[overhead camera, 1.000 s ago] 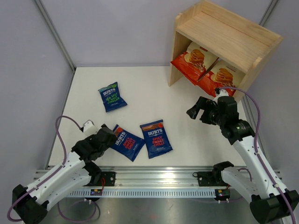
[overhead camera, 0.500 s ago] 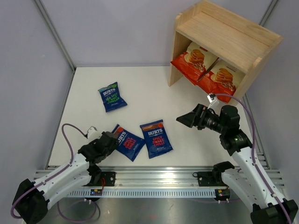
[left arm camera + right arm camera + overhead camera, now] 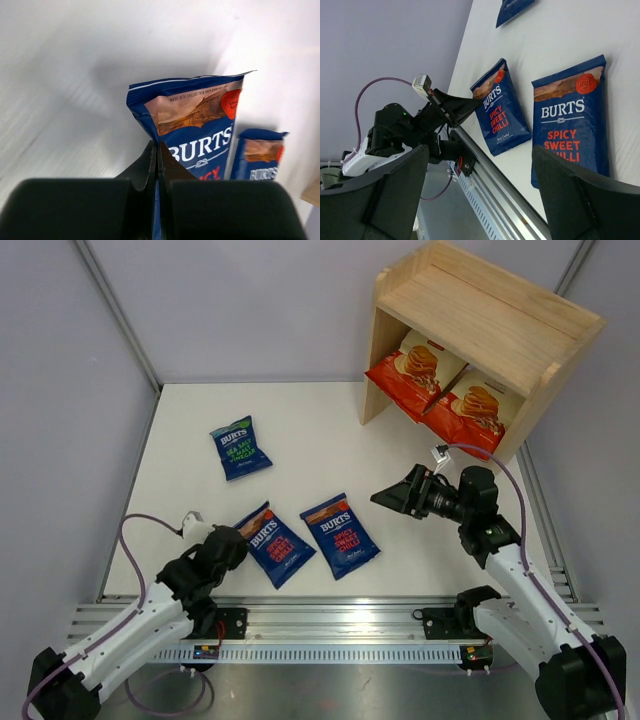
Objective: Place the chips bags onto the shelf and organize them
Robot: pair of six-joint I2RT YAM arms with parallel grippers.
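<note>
My left gripper (image 3: 236, 539) (image 3: 159, 146) is shut on the far-left corner of a red-lettered dark blue Burts bag (image 3: 277, 545) (image 3: 197, 117) (image 3: 501, 112), which lies near the table's front edge. A second red-lettered Burts bag (image 3: 341, 536) (image 3: 261, 156) (image 3: 570, 120) lies flat just right of it. A green-lettered Burts bag (image 3: 239, 447) (image 3: 513, 7) lies further back on the left. Two cream-and-red Cassava bags (image 3: 415, 368) (image 3: 472, 412) lean in the lower tier of the wooden shelf (image 3: 490, 310). My right gripper (image 3: 392, 497) (image 3: 480, 150) hangs open and empty, right of the second bag.
The shelf stands at the back right corner, its top tier bare. A metal rail (image 3: 330, 625) carrying both arm bases runs along the near edge. Grey walls (image 3: 60, 390) close in the left and back sides of the white table (image 3: 320, 430).
My left gripper shut on the bag's corner and turned the bag; the second bag shifted slightly right. The right arm swung left, away from the shelf, toward the middle.
</note>
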